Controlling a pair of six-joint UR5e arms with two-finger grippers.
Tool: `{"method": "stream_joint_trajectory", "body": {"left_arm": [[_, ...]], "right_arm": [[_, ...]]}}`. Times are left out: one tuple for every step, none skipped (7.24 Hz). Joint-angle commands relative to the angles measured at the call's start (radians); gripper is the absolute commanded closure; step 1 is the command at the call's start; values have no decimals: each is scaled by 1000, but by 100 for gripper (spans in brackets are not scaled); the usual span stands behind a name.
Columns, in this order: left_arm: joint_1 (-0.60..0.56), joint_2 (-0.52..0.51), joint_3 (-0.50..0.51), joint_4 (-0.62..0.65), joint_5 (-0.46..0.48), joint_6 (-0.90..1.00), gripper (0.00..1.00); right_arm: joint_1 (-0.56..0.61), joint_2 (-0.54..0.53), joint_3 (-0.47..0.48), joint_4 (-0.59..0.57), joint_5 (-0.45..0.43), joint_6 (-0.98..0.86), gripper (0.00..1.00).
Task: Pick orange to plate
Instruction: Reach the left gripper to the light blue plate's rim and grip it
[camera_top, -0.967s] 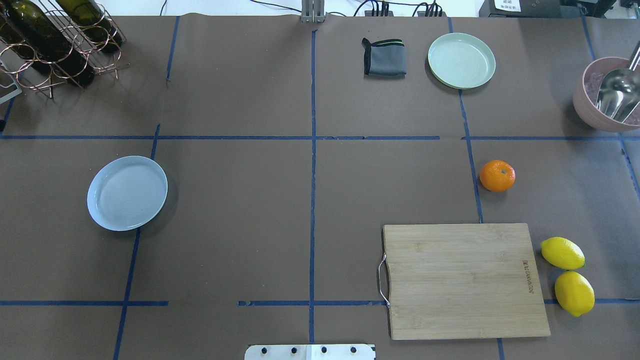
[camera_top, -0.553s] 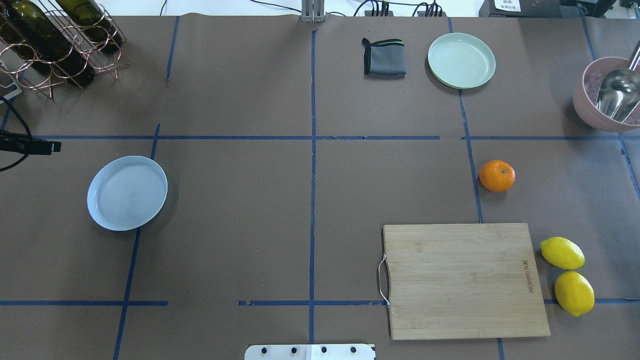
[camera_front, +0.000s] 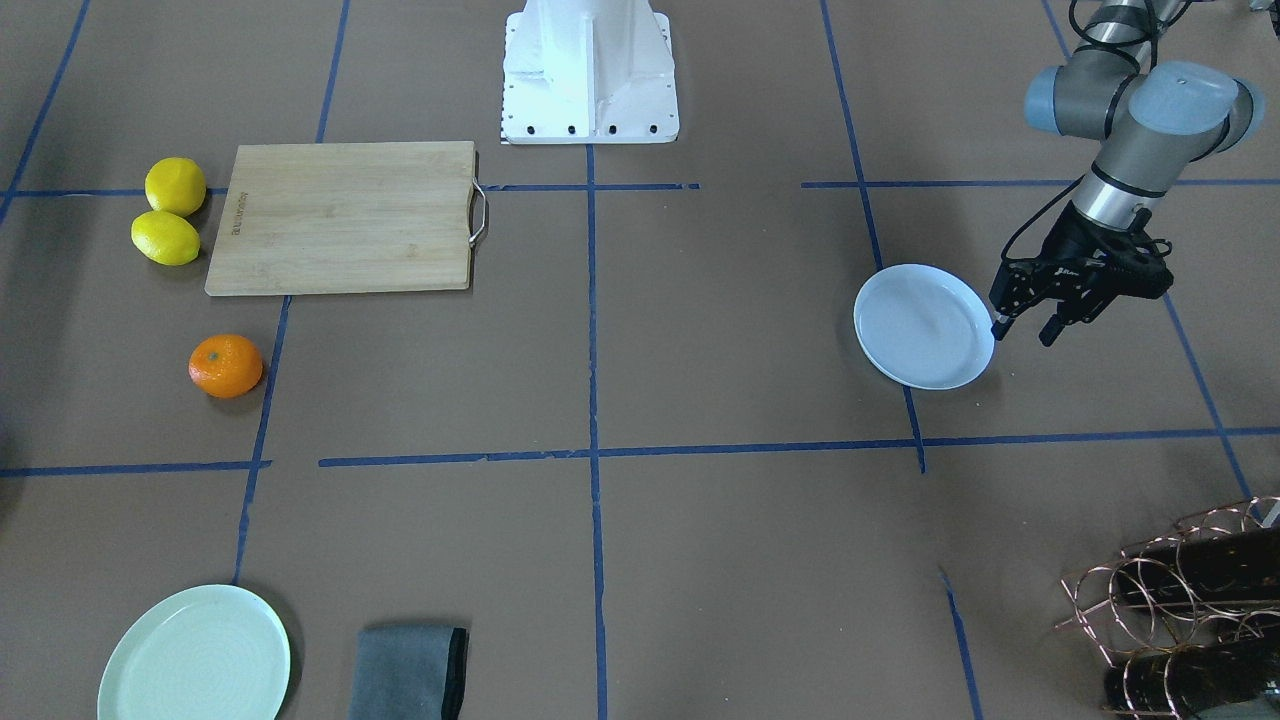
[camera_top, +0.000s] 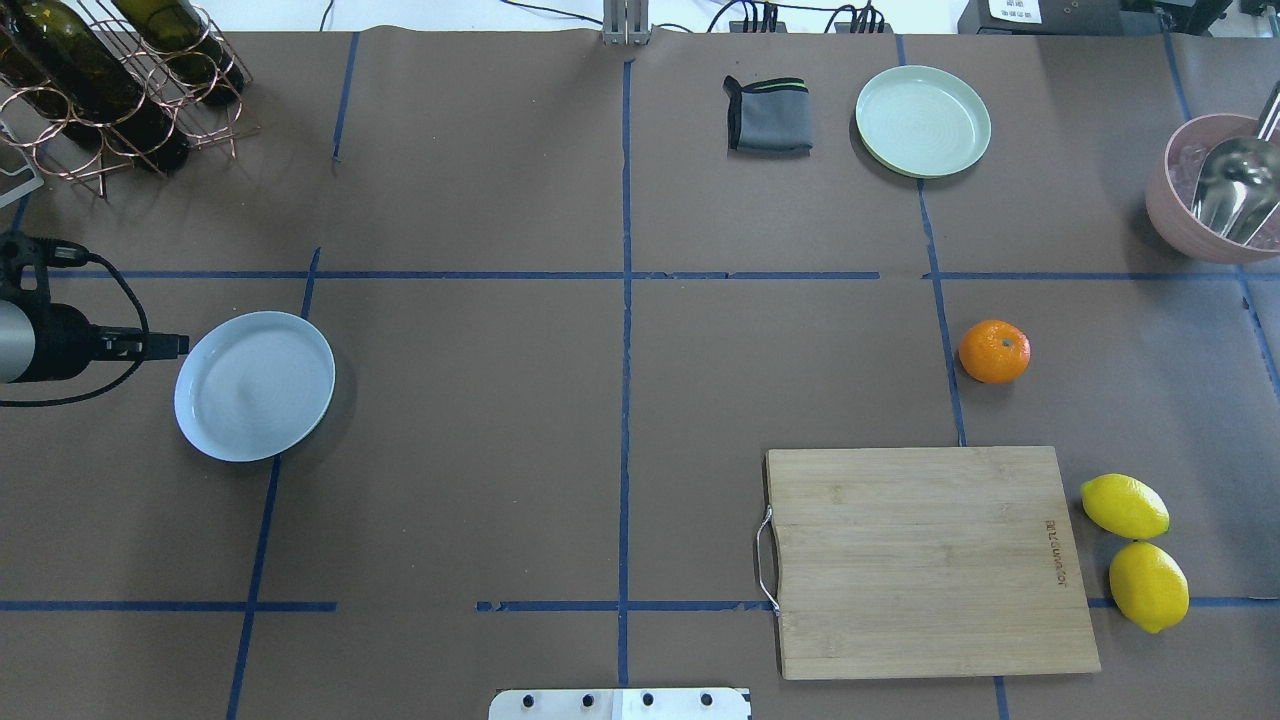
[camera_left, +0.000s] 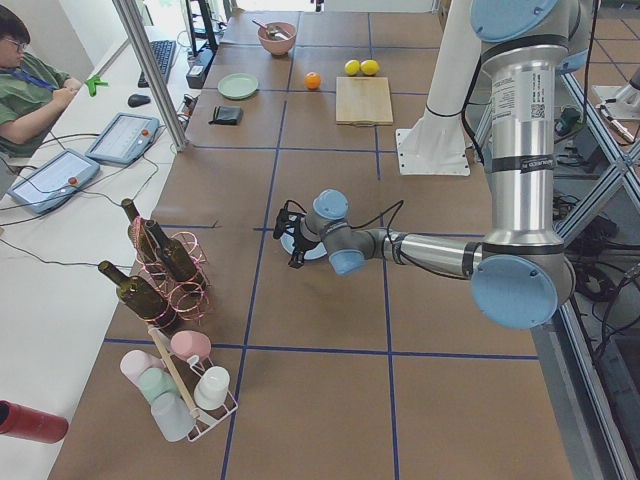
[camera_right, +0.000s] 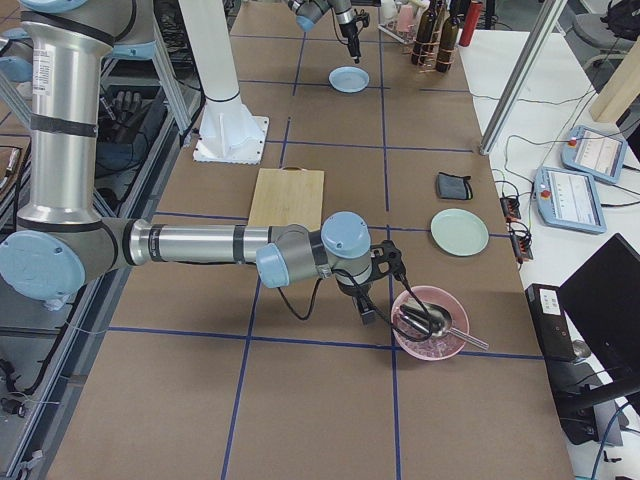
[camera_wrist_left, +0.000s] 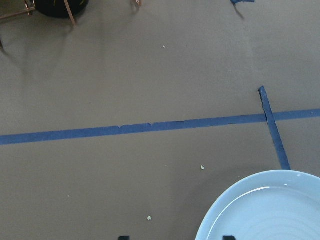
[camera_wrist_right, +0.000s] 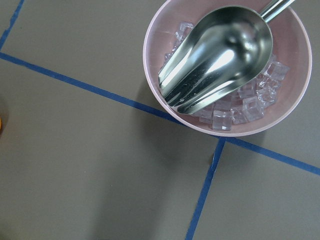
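Observation:
The orange (camera_top: 994, 351) lies on the brown table at the right, just beyond the cutting board, also seen as the orange (camera_front: 226, 365). The bluish-white plate (camera_top: 254, 385) sits empty at the left. My left gripper (camera_front: 1022, 333) hovers open at the plate's (camera_front: 925, 325) outer rim with nothing between its fingers; the plate's rim (camera_wrist_left: 260, 200) fills the lower right of the left wrist view. My right gripper (camera_right: 365, 308) shows in the exterior right view, beside the pink bowl and far from the plate; I cannot tell its state.
A wooden cutting board (camera_top: 930, 560) lies near front right with two lemons (camera_top: 1125, 506) beside it. A pale green plate (camera_top: 923, 121) and grey cloth (camera_top: 769, 115) sit at the back. A pink bowl (camera_wrist_right: 165, 30) holds ice and a scoop. A bottle rack (camera_top: 110, 80) stands back left.
My left arm has come in from the left edge of the overhead view and moved right, up to the plate's rim. The orange and the plate have not moved.

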Motion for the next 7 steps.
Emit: {"method": "stream_joint_trajectory", "body": {"left_arm": [[44,1,12,-1,18,-3,31],[62,1,12,-1,26,-3,32],[65,-1,13,1,26,-2,43],[73,-1,22,1,26,-2,52],[75,-3,22,1,26,0,58],[79,-3,22,1,26,-2,78],[81,-3,16,1,24,1,100]], "right_arm": [[-1,-1,-3,-1,-1,0,0],[-1,-1,-4,-1,-1,0,0],[-1,-1,-4,-1,-1,-1,0],[-1,-1,-4,0,-1,0,0],[-1,-1,-6,-1,-2,0,0],[-1,-1,-6,-1,-2,0,0],[-1,-1,-6,-1,-2,0,0]]}}
